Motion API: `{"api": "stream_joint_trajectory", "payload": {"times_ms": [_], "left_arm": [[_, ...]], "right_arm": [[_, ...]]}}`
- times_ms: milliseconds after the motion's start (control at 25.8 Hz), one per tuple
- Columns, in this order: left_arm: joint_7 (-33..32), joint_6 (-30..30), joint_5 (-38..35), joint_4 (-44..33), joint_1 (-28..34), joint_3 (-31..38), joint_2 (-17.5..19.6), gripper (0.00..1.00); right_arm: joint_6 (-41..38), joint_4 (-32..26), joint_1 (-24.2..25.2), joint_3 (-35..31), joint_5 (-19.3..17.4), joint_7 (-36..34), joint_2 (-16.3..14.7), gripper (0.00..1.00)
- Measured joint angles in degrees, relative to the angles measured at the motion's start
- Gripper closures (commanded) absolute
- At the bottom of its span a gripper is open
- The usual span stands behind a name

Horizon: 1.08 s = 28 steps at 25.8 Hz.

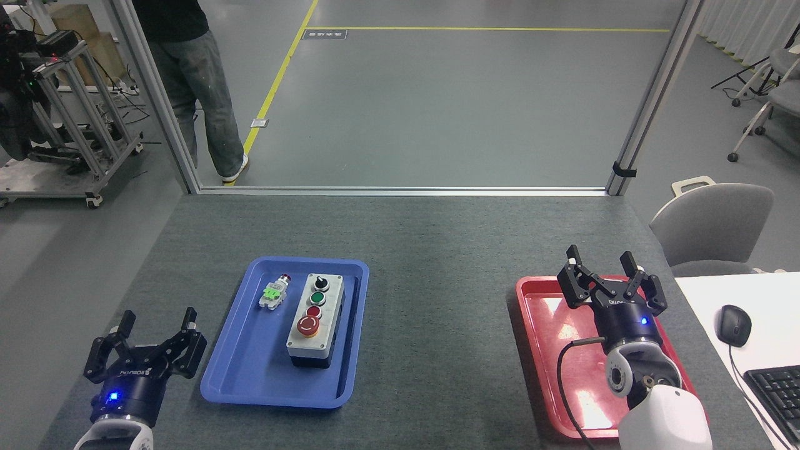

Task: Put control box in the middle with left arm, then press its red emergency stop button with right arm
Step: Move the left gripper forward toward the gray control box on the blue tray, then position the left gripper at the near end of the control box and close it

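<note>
Left tool (157,325) spread wide, empty; our control box (315,319) sits in the blue tray (250,375), so we reach across and grab it.

The control box (315,320) lies in the left tray (250,369), right of a loose push-button part (274,293).

surface: dark-grey carpet-like tabletop (437,250), bare across its middle
left part: blue tray (250,369), reaching close to the near edge
right part: red tray (544,350), near the right edge and running towards the near edge
spacing: the two trays lie well apart, bare tabletop between them
</note>
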Motion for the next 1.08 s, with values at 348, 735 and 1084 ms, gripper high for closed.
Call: {"api": "stream_joint_trajectory", "payload": {"times_ms": [348,735,1084], "left_arm": [[1.1,0.3,0.9,-2.2,0.2,0.6,-0.8,0.01],[1.6,-3.6,0.9,-8.0,4.7,-2.9,-4.3,0.01],[0.4,3.0,-6.4,-7.4,4.4,-15.4,-9.2,0.01]], "right_arm": [[0.0,0.1,0.0,-0.1,0.0,-0.1,-0.4,0.00],[0.1,0.1,-0.1,-0.1,0.0,-0.3,-0.5,0.00],[0.1,0.1,0.0,-0.2,0.0,0.1,-0.5,0.00]]}}
